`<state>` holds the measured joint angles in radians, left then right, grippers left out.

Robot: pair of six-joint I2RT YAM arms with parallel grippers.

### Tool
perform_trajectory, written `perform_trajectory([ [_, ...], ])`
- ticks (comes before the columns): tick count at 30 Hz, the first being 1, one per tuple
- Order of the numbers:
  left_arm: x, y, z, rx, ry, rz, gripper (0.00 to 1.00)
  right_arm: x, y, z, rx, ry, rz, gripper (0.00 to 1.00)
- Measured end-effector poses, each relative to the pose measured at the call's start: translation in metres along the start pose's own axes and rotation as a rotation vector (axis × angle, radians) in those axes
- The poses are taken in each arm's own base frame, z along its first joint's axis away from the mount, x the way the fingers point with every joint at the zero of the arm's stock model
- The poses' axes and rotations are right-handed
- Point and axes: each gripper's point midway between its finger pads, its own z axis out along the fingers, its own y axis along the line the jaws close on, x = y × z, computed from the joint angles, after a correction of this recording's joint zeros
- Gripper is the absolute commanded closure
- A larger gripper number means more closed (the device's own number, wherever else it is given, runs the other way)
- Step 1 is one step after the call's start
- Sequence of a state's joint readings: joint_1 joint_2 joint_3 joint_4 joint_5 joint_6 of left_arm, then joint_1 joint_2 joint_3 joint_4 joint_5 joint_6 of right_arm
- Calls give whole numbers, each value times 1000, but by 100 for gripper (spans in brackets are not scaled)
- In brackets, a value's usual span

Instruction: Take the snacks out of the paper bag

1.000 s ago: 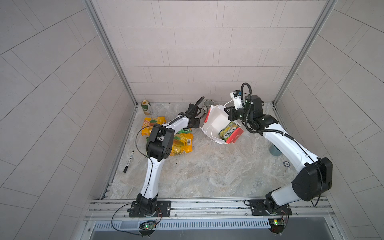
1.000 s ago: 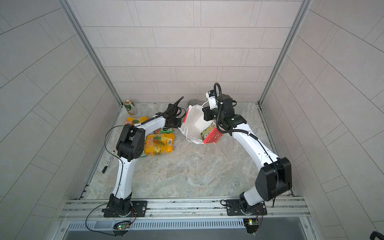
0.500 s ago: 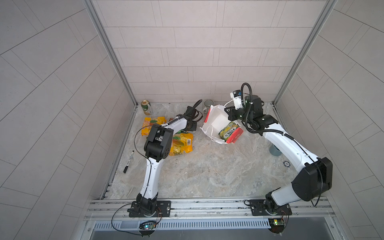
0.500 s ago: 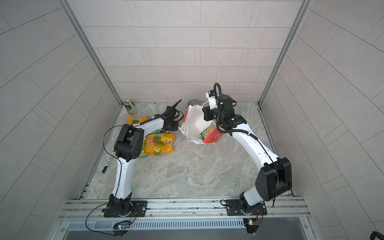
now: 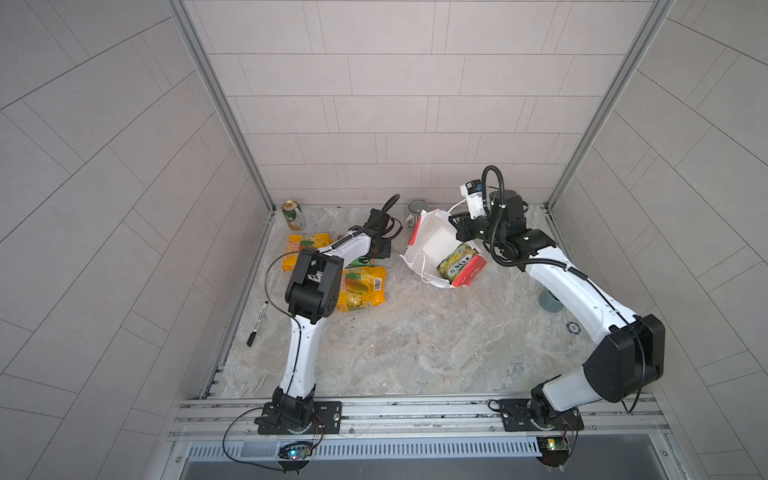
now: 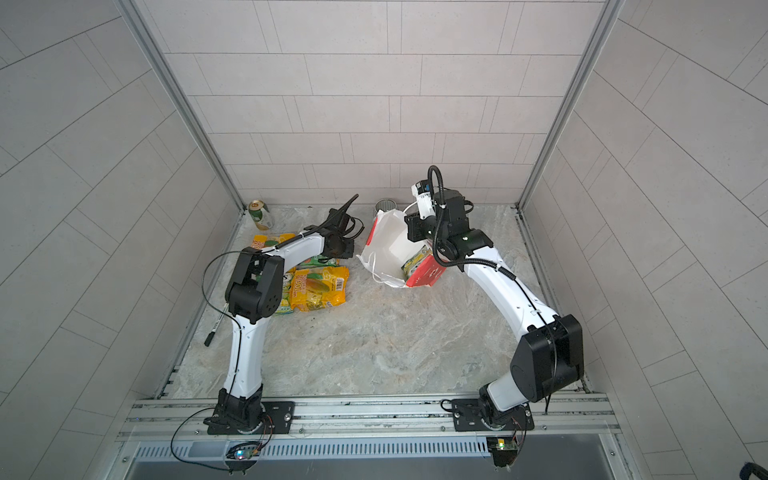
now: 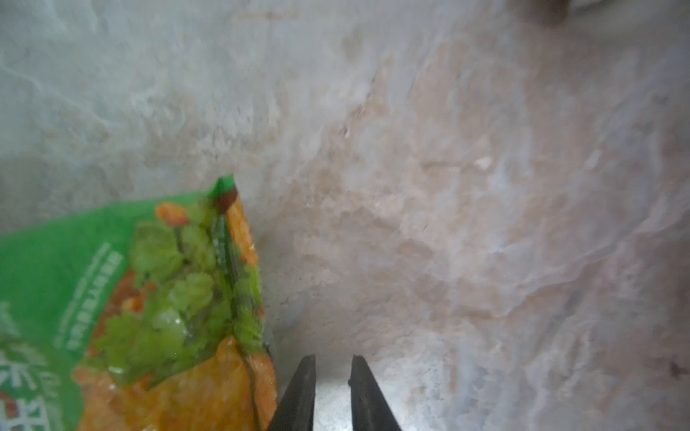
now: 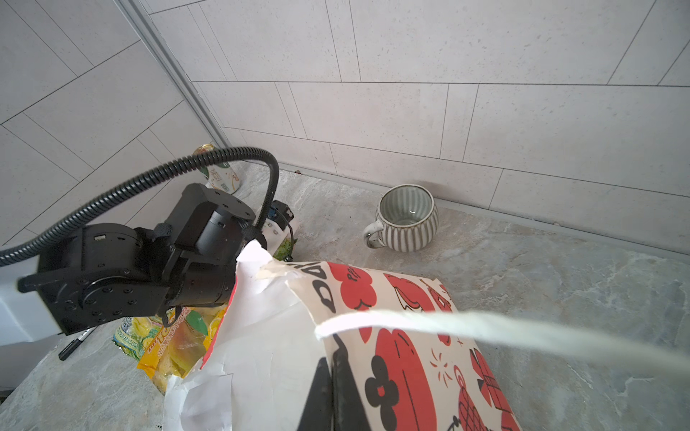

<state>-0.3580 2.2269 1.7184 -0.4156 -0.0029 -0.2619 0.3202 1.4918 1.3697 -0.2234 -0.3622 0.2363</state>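
Observation:
The white paper bag (image 5: 430,243) (image 6: 386,245) with red prints lies tilted on the table, its mouth open upward. My right gripper (image 8: 330,359) is shut on its printed wall (image 8: 403,336), at the bag's far rim in both top views (image 5: 456,229). One green-yellow snack packet (image 5: 457,261) (image 6: 415,262) lies inside. Left of the bag, two yellow-orange packets (image 5: 361,289) (image 5: 305,243) and a green packet (image 7: 112,280) (image 5: 360,262) lie on the table. My left gripper (image 7: 332,360) hovers low beside the green packet, its jaws slightly apart with only bare table between them.
A ribbed grey mug (image 5: 415,210) (image 8: 407,218) stands behind the bag by the back wall. A green-gold can (image 5: 293,215) is in the back left corner. A black pen (image 5: 257,318) lies at the left edge. A grey-blue cup (image 5: 550,301) stands beside the right arm.
The left arm has drifted slightly to the left, away from the bag. The right gripper and the bag have stayed put.

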Motion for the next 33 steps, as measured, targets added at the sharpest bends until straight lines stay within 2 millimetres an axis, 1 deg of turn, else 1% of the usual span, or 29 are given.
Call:
perform_trajectory([
  [4,-43,-8,-17,26,-100,-7,76,0,0,0,0,0,0,97],
  [6,-71,-11,-26,39,-161,-10,76,0,0,0,0,-1,0,97],
  [8,-94,-13,-29,48,-210,-15,76,0,0,0,0,-1,0,97],
  [10,-112,-11,-25,55,-240,-18,77,0,0,0,0,-1,0,97],
  [12,-121,-5,-13,51,-247,-20,77,0,0,0,0,-1,0,97],
  [15,-119,7,12,31,-214,-23,77,0,0,0,0,-2,0,97],
  [17,-109,17,29,14,-176,-29,77,0,0,0,0,-2,0,97],
  [20,-94,31,48,-8,-119,-39,77,0,0,0,0,-2,0,97],
  [23,-85,43,53,-25,-84,-44,78,0,0,0,0,-1,0,97],
  [31,-81,65,56,-51,-67,-70,78,0,0,0,0,-1,0,97],
  [33,-74,69,61,-63,-50,-73,78,0,0,0,0,-1,-1,97],
])
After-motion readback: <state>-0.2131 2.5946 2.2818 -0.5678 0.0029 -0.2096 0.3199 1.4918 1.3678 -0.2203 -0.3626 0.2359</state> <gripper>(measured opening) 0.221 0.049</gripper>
